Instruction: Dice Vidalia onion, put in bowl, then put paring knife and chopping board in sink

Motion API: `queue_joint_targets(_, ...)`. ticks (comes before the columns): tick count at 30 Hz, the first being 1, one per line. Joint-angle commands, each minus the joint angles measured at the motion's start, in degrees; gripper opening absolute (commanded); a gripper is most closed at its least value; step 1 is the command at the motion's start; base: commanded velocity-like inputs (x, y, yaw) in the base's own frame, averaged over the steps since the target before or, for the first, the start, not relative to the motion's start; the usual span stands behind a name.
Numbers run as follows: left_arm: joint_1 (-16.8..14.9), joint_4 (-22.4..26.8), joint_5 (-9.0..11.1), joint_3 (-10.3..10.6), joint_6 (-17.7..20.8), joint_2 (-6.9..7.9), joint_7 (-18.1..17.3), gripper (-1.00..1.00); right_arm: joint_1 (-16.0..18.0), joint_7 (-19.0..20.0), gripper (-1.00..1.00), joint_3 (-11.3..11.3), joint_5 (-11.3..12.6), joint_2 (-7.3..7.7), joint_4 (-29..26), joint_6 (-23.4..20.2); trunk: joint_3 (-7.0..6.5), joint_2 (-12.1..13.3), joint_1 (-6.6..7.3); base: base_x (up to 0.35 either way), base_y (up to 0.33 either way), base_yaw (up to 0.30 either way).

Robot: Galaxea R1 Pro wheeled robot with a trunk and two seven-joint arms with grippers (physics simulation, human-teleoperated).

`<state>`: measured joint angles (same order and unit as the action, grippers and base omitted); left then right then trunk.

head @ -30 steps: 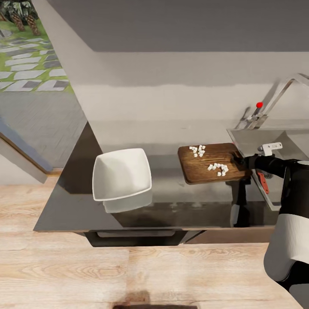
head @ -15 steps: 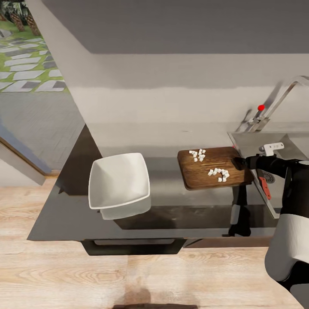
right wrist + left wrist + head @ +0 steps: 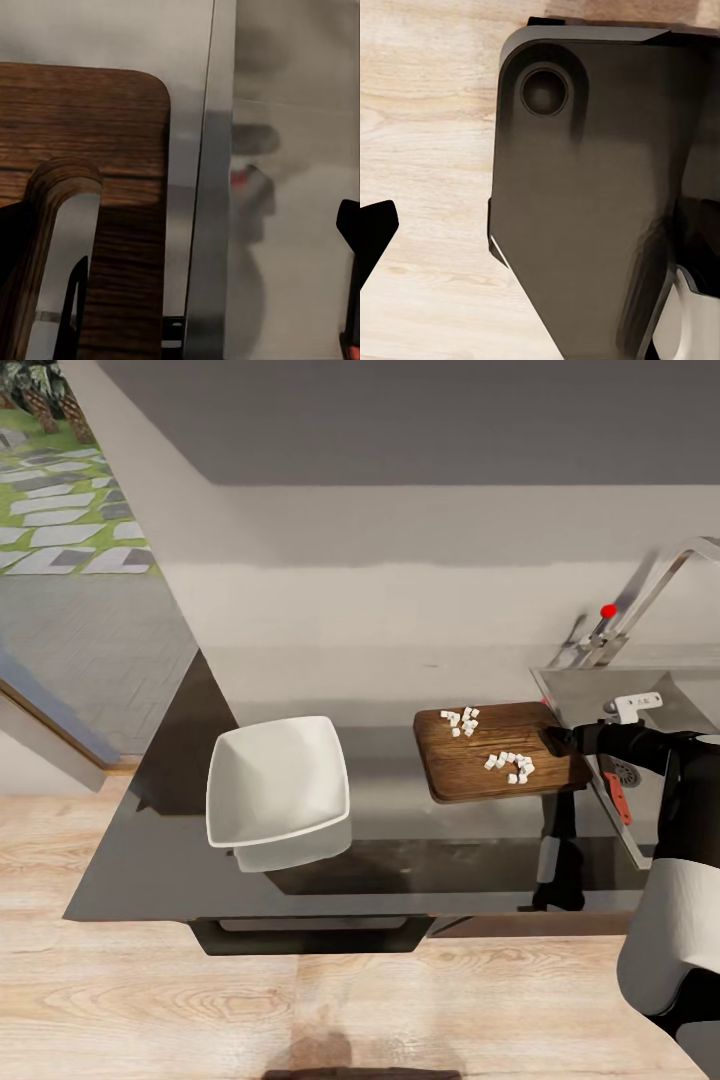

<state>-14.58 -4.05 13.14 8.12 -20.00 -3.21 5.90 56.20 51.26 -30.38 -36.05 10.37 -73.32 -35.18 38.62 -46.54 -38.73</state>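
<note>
The chopping board (image 3: 470,765) lies on the countertop (image 3: 150,860) just left of the sink (image 3: 690,700), its right edge over the sink rim. Two small heaps of white Vidalia onion dice (image 3: 510,762) rest on it. My right gripper (image 3: 556,740) is open at the board's right edge; the right wrist view shows the board (image 3: 82,135) up close. The paring knife (image 3: 617,797), with its red handle, lies inside the sink beside my right arm and appears again as the knife (image 3: 349,285). The white bowl (image 3: 278,785) sits empty, left of the board. A dark fingertip (image 3: 373,238) hangs over the floor.
A steel faucet (image 3: 660,575) with a red-knobbed lever (image 3: 607,610) rises behind the sink. The wall runs along the counter's back. Wooden floor (image 3: 300,1000) lies in front of the counter, and my base (image 3: 585,210) stands on it.
The whole picture shifted a little a second ago, so the camera moved. For the last half second nothing has moved; the right gripper stays open at the board.
</note>
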Motion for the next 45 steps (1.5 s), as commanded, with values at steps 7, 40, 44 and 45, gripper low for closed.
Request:
queue_joint_targets(7, -0.1, -0.3, 0.4, 0.5, -0.4, -0.06, 0.1, 1.00, 0.1, 0.4, 1.00, -0.1, -0.5, 0.09, 0.0, -0.2, 0.05, 0.0, -0.01, 0.000, 0.000, 0.000)
queue_joint_targets(40, -0.1, -0.3, 0.4, 0.5, -0.3, -0.13, 0.1, 1.00, 0.1, 0.3, 1.00, 0.0, -4.0, -0.16, 1.0, -0.1, 0.68, 0.0, -0.01, 0.000, 0.000, 0.000)
queue_joint_targets(44, -0.1, -0.3, 0.4, 0.5, -0.3, -0.13, 0.1, 1.00, 0.1, 0.3, 1.00, -0.1, -4.0, -0.16, 1.0, -0.1, 0.83, 0.0, -0.01, 0.000, 0.000, 0.000)
queue_joint_targets(45, -0.1, -0.3, 0.4, 0.5, -0.3, -0.13, 0.1, 1.00, 0.1, 0.3, 1.00, -0.1, -4.0, -0.13, 1.0, -0.1, 0.84, 0.0, -0.01, 0.000, 0.000, 0.000)
